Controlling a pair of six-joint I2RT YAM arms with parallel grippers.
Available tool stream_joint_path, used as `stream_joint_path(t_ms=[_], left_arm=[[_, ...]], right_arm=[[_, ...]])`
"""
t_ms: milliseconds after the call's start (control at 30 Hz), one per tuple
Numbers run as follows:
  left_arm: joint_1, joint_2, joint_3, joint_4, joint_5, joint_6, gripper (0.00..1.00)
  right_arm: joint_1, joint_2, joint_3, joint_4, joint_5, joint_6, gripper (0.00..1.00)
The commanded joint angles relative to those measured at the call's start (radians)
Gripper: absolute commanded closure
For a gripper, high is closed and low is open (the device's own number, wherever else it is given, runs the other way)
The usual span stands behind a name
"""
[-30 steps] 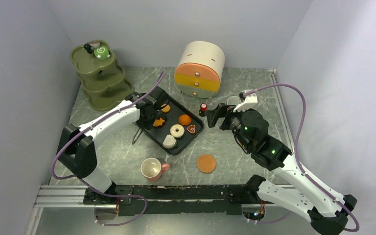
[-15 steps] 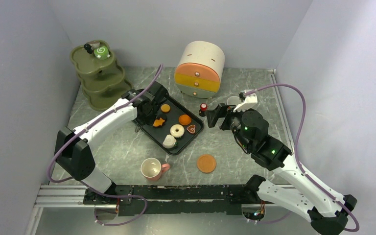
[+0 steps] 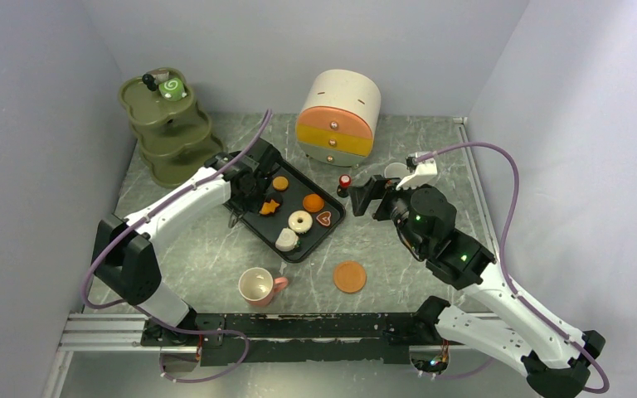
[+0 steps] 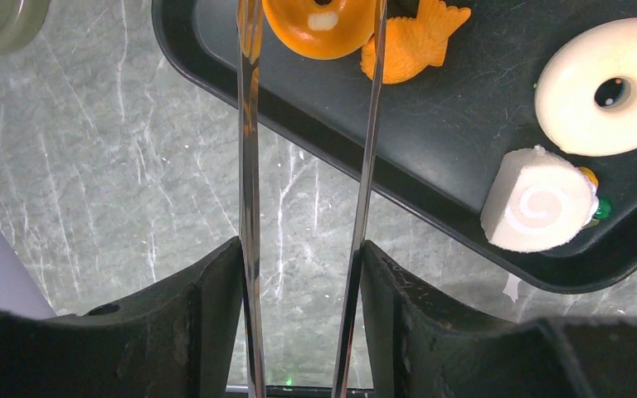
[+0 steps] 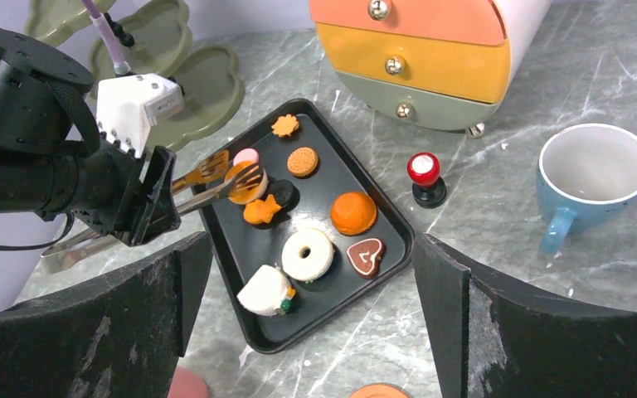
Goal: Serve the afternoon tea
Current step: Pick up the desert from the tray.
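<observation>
Just since the earlier view, the left arm has drawn back a little over the tray's far-left edge, but the orange doughnut is still hidden from above. The right arm and the rest lie as before. The left gripper clamps thin, shiny metal tongs, and their two blades run out on either side of that doughnut. Whether they pinch it I cannot tell. The right gripper hangs spread wide with nothing in it, off the tray's right corner.

The black rectangular tray, smooth with a raised rim, carries the doughnut and a fish-shaped orange cookie just beside it. It also holds a glossy white ring doughnut, a white swirl roll at the near corner, a brown heart cookie, a domed orange bun and a round biscuit. The olive tiered stand, in the far-left corner of the marbled grey table, holds a green swirl roll on its top tier. The pink cup and the flat orange saucer sit by the near edge, both empty. The blue cup, also empty, stands right of the tray.
</observation>
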Motion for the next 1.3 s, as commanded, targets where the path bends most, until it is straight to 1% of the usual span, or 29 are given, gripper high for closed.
stream_joint_path(t_ms=[0, 400, 700, 1033, 1267], left_arm=[[0.007, -0.02, -0.004, 0.034, 0.033, 0.007, 0.44], [0.02, -0.011, -0.032, 0.056, 0.035, 0.012, 0.42], [0.033, -0.008, -0.025, 0.062, 0.031, 0.021, 0.4], [0.047, -0.013, -0.064, 0.112, 0.048, 0.032, 0.42], [0.049, -0.001, -0.071, 0.107, 0.05, 0.032, 0.43]], right_arm=[[-0.005, -0.008, -0.015, 0.022, 0.014, -0.01, 0.05], [-0.005, -0.009, -0.018, 0.025, 0.017, -0.011, 0.05], [-0.006, -0.008, -0.019, 0.027, 0.017, -0.011, 0.05], [-0.006, -0.008, -0.019, 0.027, 0.014, -0.011, 0.05], [-0.004, -0.008, -0.021, 0.028, 0.014, -0.009, 0.05]])
